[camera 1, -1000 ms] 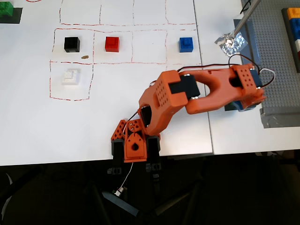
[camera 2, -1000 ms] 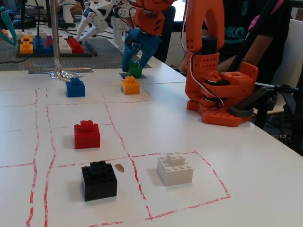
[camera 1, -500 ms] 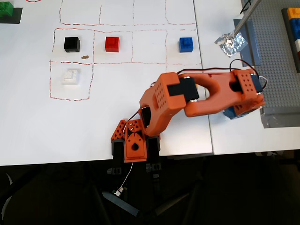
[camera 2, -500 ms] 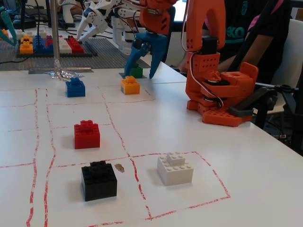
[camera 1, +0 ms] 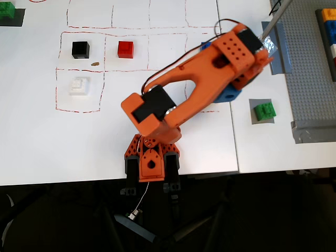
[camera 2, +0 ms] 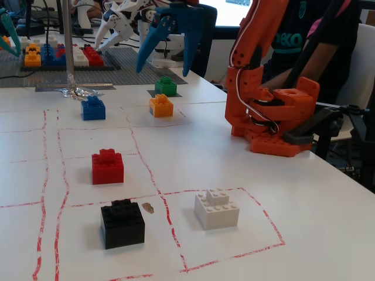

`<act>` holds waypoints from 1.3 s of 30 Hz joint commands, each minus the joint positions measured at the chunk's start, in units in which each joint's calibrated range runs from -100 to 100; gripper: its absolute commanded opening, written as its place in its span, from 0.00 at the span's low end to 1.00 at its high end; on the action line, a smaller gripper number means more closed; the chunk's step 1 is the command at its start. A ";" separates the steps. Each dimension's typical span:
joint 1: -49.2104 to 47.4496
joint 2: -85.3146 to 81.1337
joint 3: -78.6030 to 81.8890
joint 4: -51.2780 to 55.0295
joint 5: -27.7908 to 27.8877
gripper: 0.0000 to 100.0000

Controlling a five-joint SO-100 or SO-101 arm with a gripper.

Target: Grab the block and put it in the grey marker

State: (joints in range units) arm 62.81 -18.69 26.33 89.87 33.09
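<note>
Green, studded and square, the block (camera 1: 264,111) sits upright on the grey marker (camera 1: 252,116), whose edge shows around it in the overhead view. In the fixed view, the gripper (camera 2: 164,61) hangs above the table, blue fingers (camera 2: 147,48) spread apart, empty, clear of the block (camera 2: 166,86).

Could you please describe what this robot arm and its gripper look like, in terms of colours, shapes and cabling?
The arm is bright orange printed plastic, built of blocky, rounded segments with black servo motors set into the joints. Several housings carry grids of small round holes. Thin black and white cables loop along the links. Its base is orange too, with a studded edge. The gripper has blue, tapering, pointed fingers.
</note>
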 commanded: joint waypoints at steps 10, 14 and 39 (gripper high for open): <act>-42.74 -15.82 11.84 -5.54 -19.58 0.22; -49.80 -17.71 13.74 -12.57 -23.35 0.15; -62.86 -60.63 56.26 -44.08 -35.12 0.00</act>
State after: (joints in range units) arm 1.89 -73.53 80.79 47.43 -1.39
